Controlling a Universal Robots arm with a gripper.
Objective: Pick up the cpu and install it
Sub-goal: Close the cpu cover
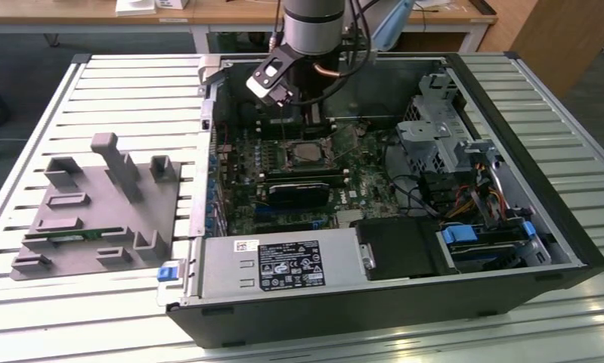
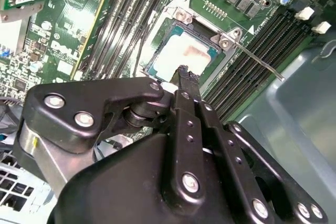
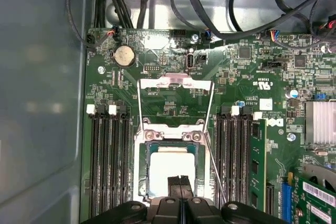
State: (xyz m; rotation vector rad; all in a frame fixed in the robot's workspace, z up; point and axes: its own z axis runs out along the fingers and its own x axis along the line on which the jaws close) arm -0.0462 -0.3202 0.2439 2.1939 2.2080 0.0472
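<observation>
Under the claw [image 3: 180, 184], the cpu [image 3: 168, 165]

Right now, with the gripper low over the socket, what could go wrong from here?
1. The gripper hangs close over the cpu, which lies in the open socket; a sideways drag might shift the chip or harm the socket.
2. The thin lever stands free beside the socket and the load plate is open; the gripper might snag either.

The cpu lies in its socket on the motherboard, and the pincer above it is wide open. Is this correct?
Not quite: the pincer is shut, not open, as the first wrist view shows. The cpu does lie in its socket on the motherboard.
</observation>
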